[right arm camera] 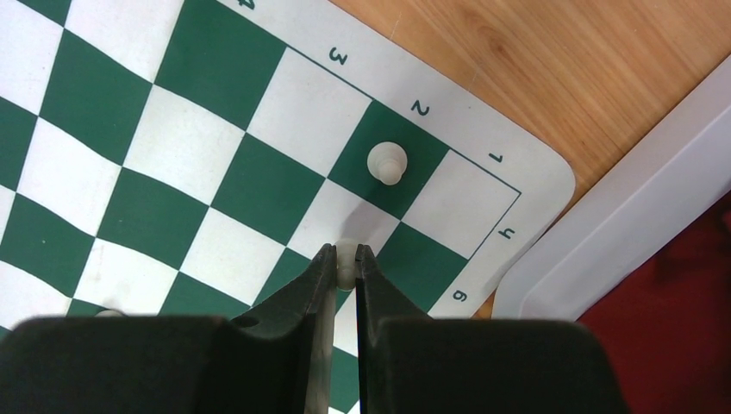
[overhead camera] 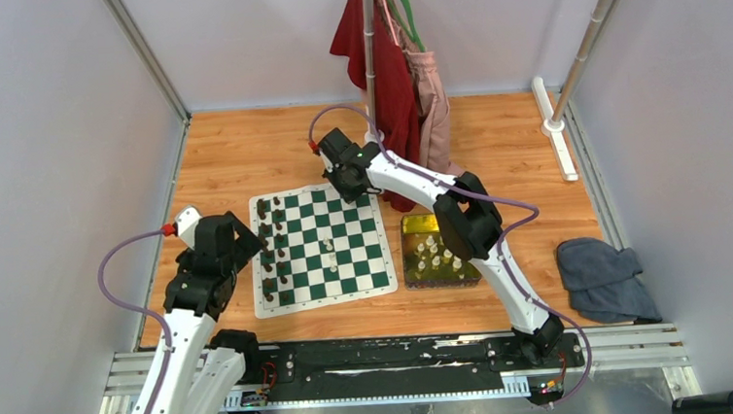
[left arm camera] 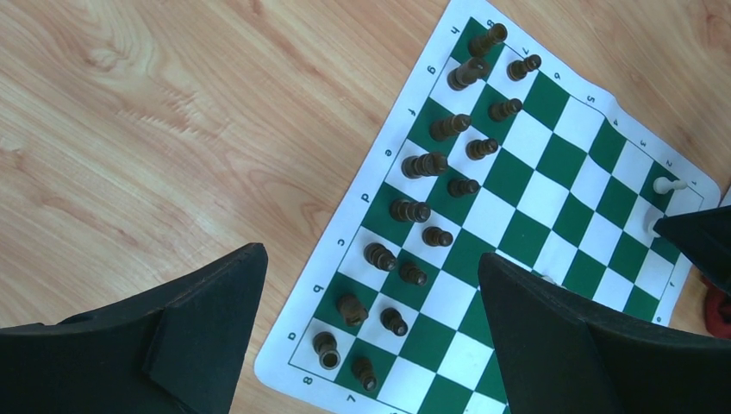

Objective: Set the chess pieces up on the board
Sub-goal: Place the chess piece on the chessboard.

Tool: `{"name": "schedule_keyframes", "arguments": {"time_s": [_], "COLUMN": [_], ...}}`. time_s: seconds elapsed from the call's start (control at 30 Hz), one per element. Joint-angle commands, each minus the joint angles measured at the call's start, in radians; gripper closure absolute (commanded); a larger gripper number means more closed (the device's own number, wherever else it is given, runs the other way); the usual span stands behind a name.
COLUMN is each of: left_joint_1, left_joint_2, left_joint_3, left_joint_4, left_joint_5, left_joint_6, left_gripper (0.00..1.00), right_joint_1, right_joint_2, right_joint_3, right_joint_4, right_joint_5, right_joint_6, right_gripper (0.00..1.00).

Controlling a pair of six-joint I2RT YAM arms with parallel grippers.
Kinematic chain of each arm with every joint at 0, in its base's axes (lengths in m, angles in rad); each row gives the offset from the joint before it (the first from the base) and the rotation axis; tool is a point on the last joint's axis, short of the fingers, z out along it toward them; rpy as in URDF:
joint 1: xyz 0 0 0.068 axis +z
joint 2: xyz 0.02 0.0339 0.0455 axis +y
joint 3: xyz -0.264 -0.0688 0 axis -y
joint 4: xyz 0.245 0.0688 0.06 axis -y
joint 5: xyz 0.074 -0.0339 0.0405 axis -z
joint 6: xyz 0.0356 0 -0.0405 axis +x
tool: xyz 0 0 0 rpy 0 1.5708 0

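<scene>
top external view: the green-and-white chess board (overhead camera: 326, 303) lies mid-table, with dark chessmen (left arm camera: 409, 210) in two rows along its left edge. left gripper (left arm camera: 369, 255) hovers above them, jaws spread wide and empty. right gripper (right arm camera: 346, 252), at the board's far right corner, is clenched on a cream pawn (right arm camera: 346, 260), near another standing cream pawn (right arm camera: 387, 161).

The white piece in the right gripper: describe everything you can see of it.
The white piece is small, cream and smooth, plastic by its look. Its base end and part of its body show, pinched between the two black fingers of the right gripper, which hide the rest. It hangs over the board near a corner, above the white square beside a standing white pawn, apart from it. Whether its base touches the board cannot be told.
</scene>
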Motion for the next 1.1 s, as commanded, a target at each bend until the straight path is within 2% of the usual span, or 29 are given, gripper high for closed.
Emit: {"name": "schedule_keyframes", "arguments": {"time_s": [0.0, 1.07], "left_joint_1": [0.005, 0.005], "left_joint_2": [0.003, -0.027], "left_joint_3": [-0.014, -0.031], "left_joint_4": [0.019, 0.002], "left_joint_5": [-0.007, -0.010], "left_joint_6": [0.007, -0.003], "left_gripper": [0.00, 0.00], "right_joint_1": [-0.010, 0.002], "right_joint_2": [0.027, 0.045], "right_joint_3": [0.045, 0.036], "right_joint_4": [-0.023, -0.027], "right_joint_5": [-0.008, -0.039], "right_joint_6": [-0.002, 0.008], "right_gripper": [1.00, 1.00]}}
